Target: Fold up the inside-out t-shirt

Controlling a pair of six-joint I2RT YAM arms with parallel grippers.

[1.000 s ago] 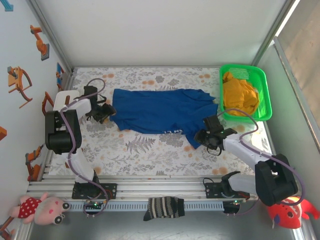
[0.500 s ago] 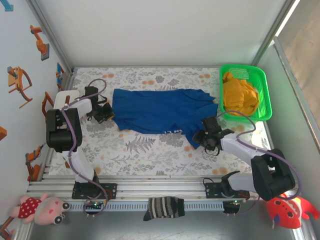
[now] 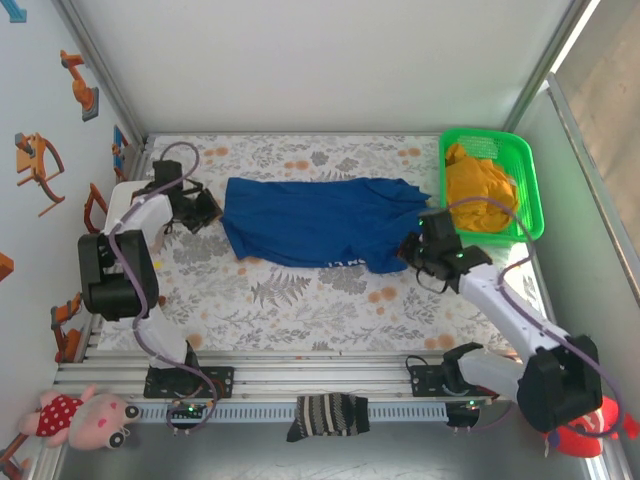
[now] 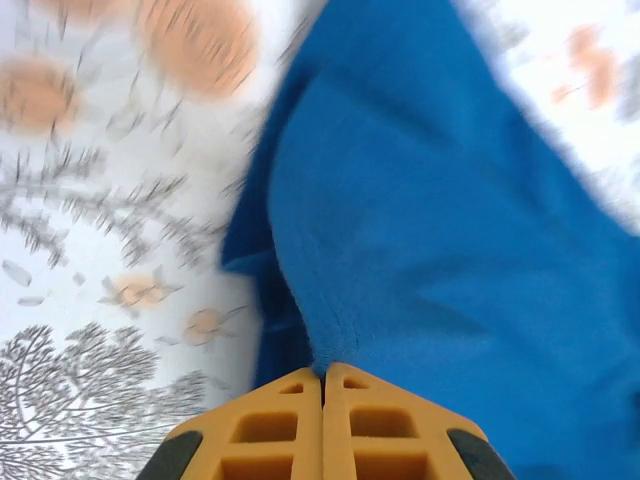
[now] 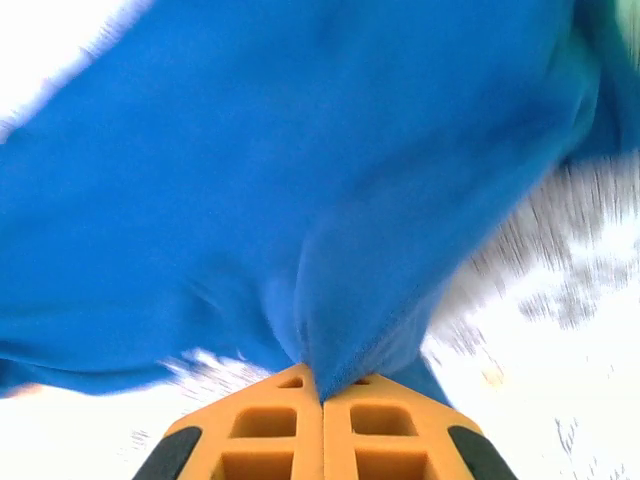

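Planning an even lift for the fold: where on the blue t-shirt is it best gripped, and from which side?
Probably its two short ends, each from the outer side: the t-shirt lies as a long band across the table, ends free. The left gripper is shut on its left edge, the right gripper on its right end.

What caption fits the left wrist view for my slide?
Yellow left gripper pinched shut on the royal-blue cloth t-shirt over a floral table cover.

Left arm (image 3: 135, 212) and right arm (image 3: 500, 305) match: white tubes, chunky black joints, a thin purple cable (image 3: 170, 148) looping along each. Fingers (image 4: 270, 432) are orange-yellow blocks with rectangular cutouts.
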